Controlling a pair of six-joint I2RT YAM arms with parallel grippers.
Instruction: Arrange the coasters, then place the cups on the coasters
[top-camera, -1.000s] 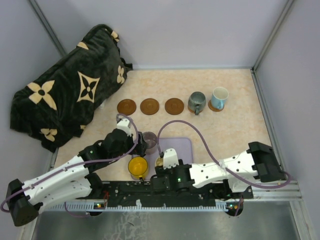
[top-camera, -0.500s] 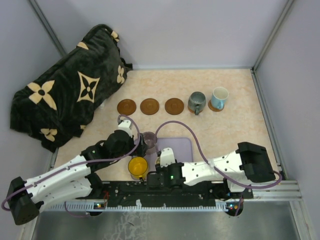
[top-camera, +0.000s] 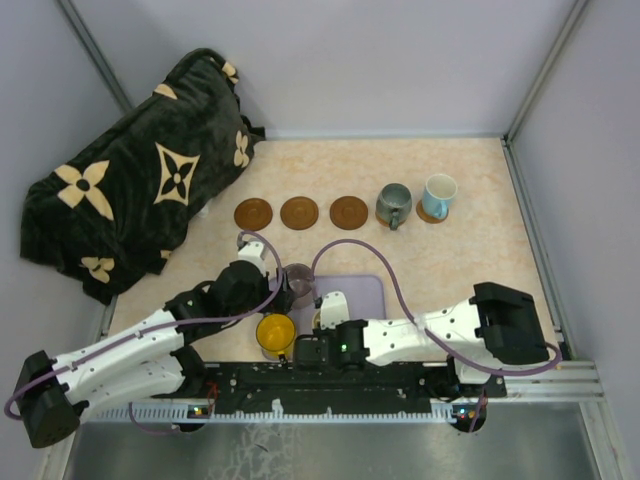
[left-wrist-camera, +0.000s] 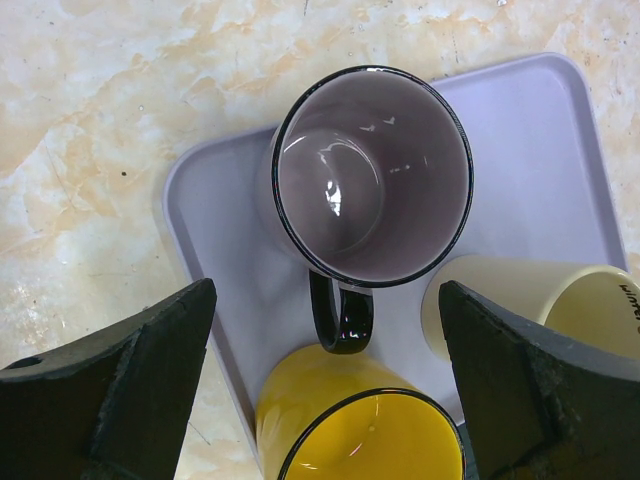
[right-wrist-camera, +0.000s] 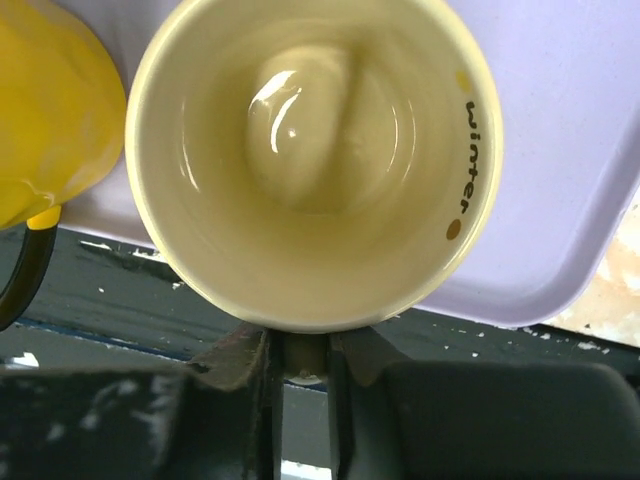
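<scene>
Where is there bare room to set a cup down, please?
Three bare coasters left of the grey-green cup; open table right of the tray. Crowded: the tray's near-left, with purple cup, yellow cup and cream cup.

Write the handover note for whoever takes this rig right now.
Left gripper: open, over the purple cup on the tray.
Right gripper: shut on the cream cup at the tray's near edge.
Yellow cup: beside them.
Done: coasters in a row; white and blue cup on one, grey-green cup next to it.
Left: three coasters bare, three cups to place.
</scene>
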